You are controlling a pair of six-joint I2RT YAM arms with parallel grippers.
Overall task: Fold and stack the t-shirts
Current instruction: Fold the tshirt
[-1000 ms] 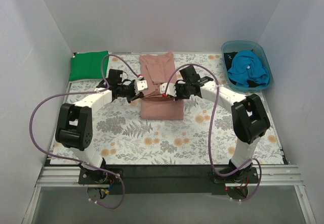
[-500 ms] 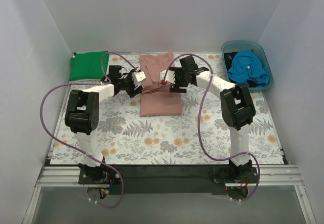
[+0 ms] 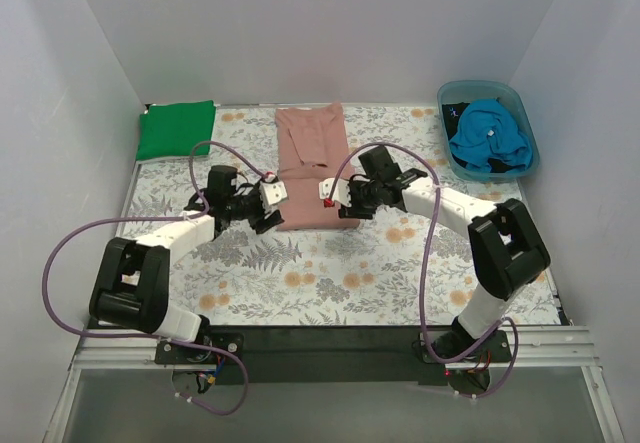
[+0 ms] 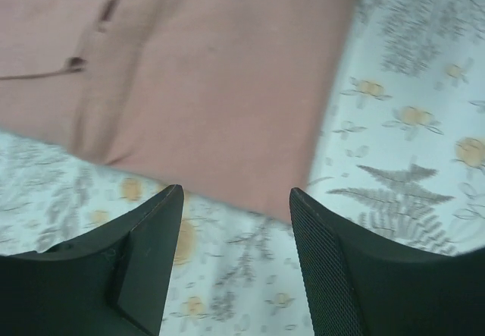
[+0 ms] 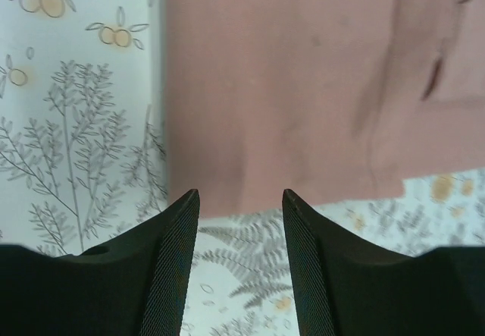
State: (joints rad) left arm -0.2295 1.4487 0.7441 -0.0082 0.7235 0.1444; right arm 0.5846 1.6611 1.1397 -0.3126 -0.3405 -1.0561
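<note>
A green t-shirt [image 3: 176, 129] lies folded flat at the far left corner of the floral-covered worktop [image 3: 330, 283]. Moving right, the left claw [image 3: 268, 206] sits low beside the near left corner of a dusty pink t-shirt [image 3: 313, 166]. In its wrist view its two dark fingers [image 4: 144, 256] stand apart with only the cloth's near edge and patterned covering between them, so it is open and holding nothing. The pink t-shirt lies in the middle of the worktop as a long narrow strip running from the far edge toward the arms. At its near right corner sits the right claw [image 3: 335, 195], also parted and empty, the pink hem showing just beyond its fingertips [image 5: 176, 233]. Farther right, in the far right corner, a teal tub [image 3: 527, 163] holds a crumpled blue t-shirt [image 3: 489, 137].

The pink shirt appears to be mid-fold: sides in, length not yet halved. The next move likely calls for both claws to pinch the near corners together and carry that edge evenly toward the far end, then stack it with the green one.
</note>
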